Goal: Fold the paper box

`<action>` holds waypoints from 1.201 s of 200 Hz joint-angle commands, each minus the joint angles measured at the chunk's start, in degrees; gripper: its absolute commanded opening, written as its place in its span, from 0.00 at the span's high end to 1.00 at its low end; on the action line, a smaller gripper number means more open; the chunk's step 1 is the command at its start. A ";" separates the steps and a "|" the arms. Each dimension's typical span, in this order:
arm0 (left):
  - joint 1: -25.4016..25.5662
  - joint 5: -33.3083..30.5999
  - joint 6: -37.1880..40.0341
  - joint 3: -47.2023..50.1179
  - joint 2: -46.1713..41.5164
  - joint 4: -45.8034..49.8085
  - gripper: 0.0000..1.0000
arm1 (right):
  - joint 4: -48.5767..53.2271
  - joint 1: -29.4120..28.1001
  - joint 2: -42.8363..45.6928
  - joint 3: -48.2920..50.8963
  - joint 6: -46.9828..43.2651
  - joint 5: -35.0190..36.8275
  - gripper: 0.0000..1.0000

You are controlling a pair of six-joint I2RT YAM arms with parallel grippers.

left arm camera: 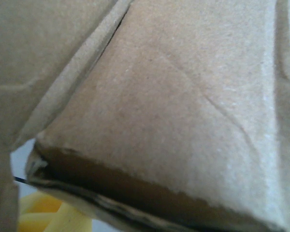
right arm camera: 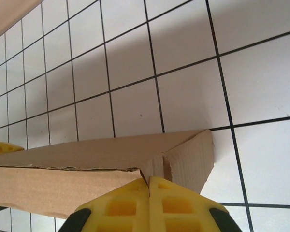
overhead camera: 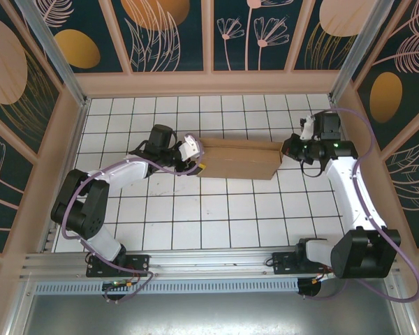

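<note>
The paper box (overhead camera: 237, 160) is a long brown cardboard box lying across the white tiled floor between both arms. My left gripper (overhead camera: 194, 155) is at the box's left end. In the left wrist view the cardboard (left arm camera: 174, 106) sits very close over the jaws, with one yellow finger (left arm camera: 41, 215) peeking out below its torn edge, so I cannot make out its state. My right gripper (overhead camera: 288, 149) is at the box's right end. Its yellow fingers (right arm camera: 149, 186) are pressed together, pinching a thin cardboard tab of the box (right arm camera: 87, 154) beside a raised corner flap (right arm camera: 191, 159).
Pink-framed enclosure walls (overhead camera: 209, 82) ring the tiled floor (overhead camera: 216, 209). The aluminium rail (overhead camera: 195, 265) with both arm bases runs along the near edge. Open tiles lie in front of the box and behind it.
</note>
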State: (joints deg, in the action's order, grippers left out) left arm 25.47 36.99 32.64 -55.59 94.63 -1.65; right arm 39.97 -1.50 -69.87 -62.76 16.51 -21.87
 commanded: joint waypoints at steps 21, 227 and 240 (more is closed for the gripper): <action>-0.87 -5.21 -7.46 -4.06 3.23 3.77 0.64 | -4.45 -0.60 3.56 4.45 2.06 2.39 1.00; -1.48 -6.62 -32.76 9.34 -9.03 -21.47 0.01 | -5.00 -2.02 5.16 5.47 -1.31 8.09 1.00; -1.48 -8.70 -35.99 10.74 -11.37 -23.41 0.01 | -5.21 -2.09 4.90 5.59 -1.35 8.07 1.00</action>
State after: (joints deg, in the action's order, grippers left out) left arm 24.36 31.33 5.43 -46.87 87.77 -18.85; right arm 34.48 -3.11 -65.71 -58.08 15.18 -15.00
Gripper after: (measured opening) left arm 0.988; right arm 0.040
